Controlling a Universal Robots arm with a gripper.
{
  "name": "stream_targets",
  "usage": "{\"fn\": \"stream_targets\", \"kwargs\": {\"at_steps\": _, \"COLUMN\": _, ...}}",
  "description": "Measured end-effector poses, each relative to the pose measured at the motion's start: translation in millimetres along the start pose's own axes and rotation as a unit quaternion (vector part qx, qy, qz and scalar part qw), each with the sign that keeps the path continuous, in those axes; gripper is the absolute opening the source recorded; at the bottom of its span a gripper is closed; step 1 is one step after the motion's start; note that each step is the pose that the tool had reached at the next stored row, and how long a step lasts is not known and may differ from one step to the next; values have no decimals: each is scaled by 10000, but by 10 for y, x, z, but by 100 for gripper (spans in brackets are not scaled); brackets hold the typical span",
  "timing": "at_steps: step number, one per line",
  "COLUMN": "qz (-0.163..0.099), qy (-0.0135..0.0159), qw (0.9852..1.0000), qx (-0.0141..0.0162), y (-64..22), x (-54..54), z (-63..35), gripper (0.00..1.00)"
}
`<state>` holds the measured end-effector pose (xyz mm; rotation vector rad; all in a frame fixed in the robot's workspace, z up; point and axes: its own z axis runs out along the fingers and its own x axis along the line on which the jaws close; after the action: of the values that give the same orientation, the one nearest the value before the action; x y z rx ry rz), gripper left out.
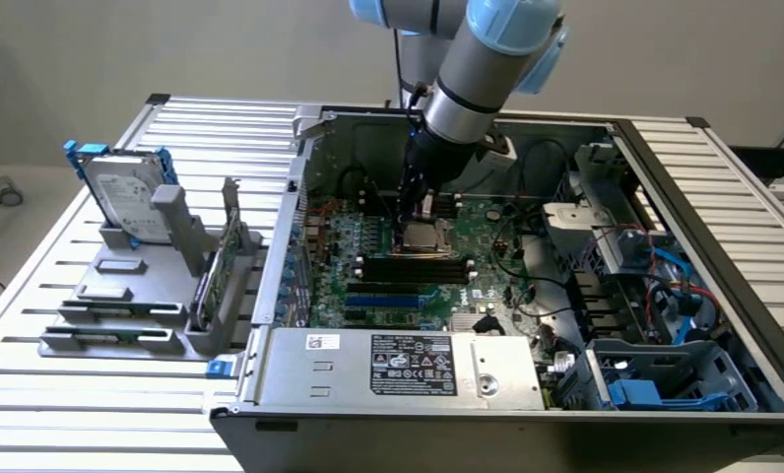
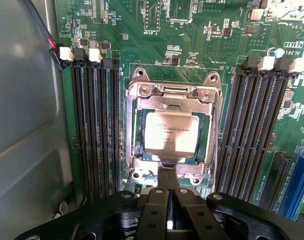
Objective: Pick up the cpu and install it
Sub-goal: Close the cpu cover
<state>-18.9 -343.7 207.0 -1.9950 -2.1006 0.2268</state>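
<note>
arm [image 1: 478, 79] down inside the open computer case [image 1: 497, 439], gripper [image 2: 166, 176] clenched tight, tips right at one edge of the cpu [image 2: 170, 134], cpu lying flat in the metal-framed socket [image 2: 136, 125] on the green motherboard [image 2: 201, 40], memory slots [image 2: 94, 130] on both sides

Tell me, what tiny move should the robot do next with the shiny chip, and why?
Probably open the gripper slightly. The cpu lies square inside the socket frame, and the gripper, shut, meets the chip's edge. It isn't actually pinching the chip.
</note>
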Motion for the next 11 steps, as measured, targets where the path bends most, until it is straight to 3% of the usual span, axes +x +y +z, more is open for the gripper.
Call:
{"fn": "stream_targets", "kwargs": {"at_steps": 6, "qz": -9, "qy": 34, "qw": 10000, "qx": 9, "y": 9, "x": -2, "z": 32, "gripper": 11}}
{"fn": "stream_targets", "kwargs": {"at_steps": 11, "qz": -9, "qy": 43, "qw": 10000, "qx": 47, "y": 12, "x": -3, "z": 56, "gripper": 11}}
